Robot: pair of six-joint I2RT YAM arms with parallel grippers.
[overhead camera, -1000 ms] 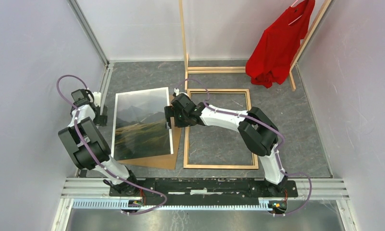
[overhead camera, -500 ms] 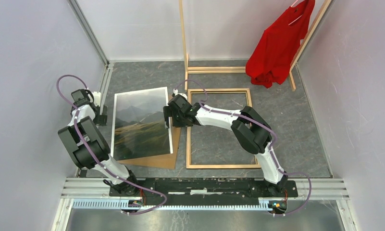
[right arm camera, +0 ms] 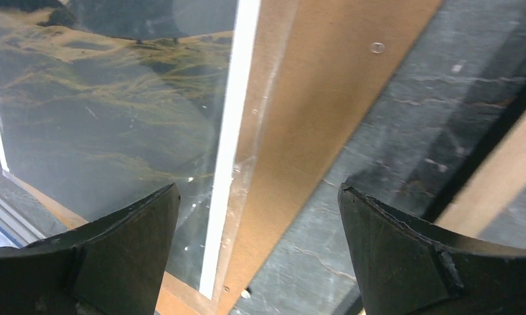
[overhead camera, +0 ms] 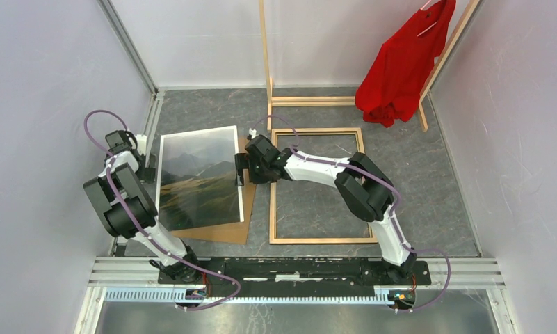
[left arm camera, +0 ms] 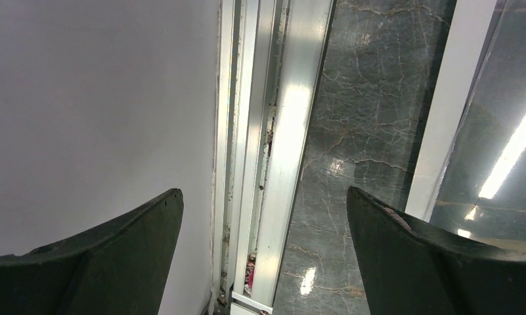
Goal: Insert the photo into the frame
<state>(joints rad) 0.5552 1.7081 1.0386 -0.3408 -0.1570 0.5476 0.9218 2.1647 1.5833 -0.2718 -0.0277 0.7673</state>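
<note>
The photo [overhead camera: 199, 177], green hills with a white border, lies face up on a brown backing board [overhead camera: 227, 231] at the left. The frame [overhead camera: 322, 241] lies flat to its right, light wood side up. My right gripper [overhead camera: 239, 169] is open at the photo's right edge. In the right wrist view, its jaws [right arm camera: 259, 256] straddle the photo's white border [right arm camera: 224, 177] over the board [right arm camera: 312, 98], holding nothing. My left gripper [overhead camera: 148, 168] is open at the photo's left edge. In the left wrist view it [left arm camera: 263, 262] is empty, with the photo's border [left arm camera: 450, 98] to its right.
A wooden clothes rack [overhead camera: 310, 101] with a red shirt [overhead camera: 404, 66] stands at the back. White walls close both sides. An aluminium rail [left arm camera: 286, 131] runs along the left wall beside my left gripper. A frame rail [right arm camera: 503, 177] shows right of my right jaws.
The photo has slid a little to the left, toward the left gripper. My right gripper has followed its right edge leftward. Both grippers stay open.
</note>
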